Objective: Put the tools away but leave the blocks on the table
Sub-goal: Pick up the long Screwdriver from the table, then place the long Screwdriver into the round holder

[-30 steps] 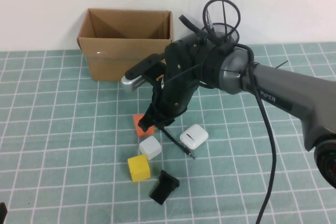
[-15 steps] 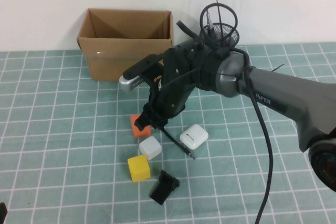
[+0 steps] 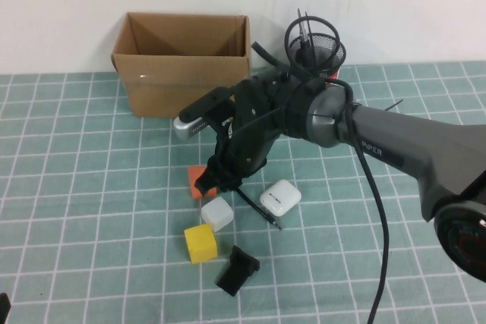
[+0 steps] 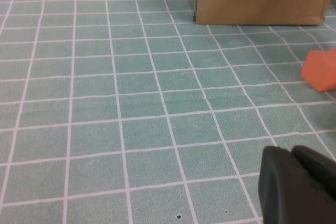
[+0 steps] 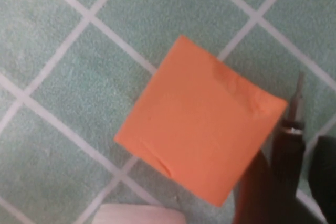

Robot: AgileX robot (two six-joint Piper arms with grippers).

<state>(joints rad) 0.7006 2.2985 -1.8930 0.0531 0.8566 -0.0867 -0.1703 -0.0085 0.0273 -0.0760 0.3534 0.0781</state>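
A slim black screwdriver (image 3: 258,207) lies on the teal grid table (image 3: 91,187), between the orange block (image 3: 197,184) and a white rounded case (image 3: 280,197). The white block (image 3: 217,213) and yellow block (image 3: 200,243) sit just in front of it. My right gripper (image 3: 218,182) hangs low over the screwdriver's far end, beside the orange block. In the right wrist view the gripper (image 5: 290,178) is open, a finger on each side of the screwdriver (image 5: 290,135), whose metal tip lies next to the orange block (image 5: 199,135). My left gripper (image 4: 295,184) is shut and empty, well above the table.
An open cardboard box (image 3: 182,62) stands at the back left. A black mesh holder (image 3: 315,49) with thin rods stands at the back, with a bit of red (image 3: 332,73) at its base. A short black rectangular piece (image 3: 238,270) lies near the front.
My right gripper has moved slightly down and to the left, closer to the orange block and the screwdriver's end. The orange block has shifted slightly left; the screwdriver and other blocks have not moved.
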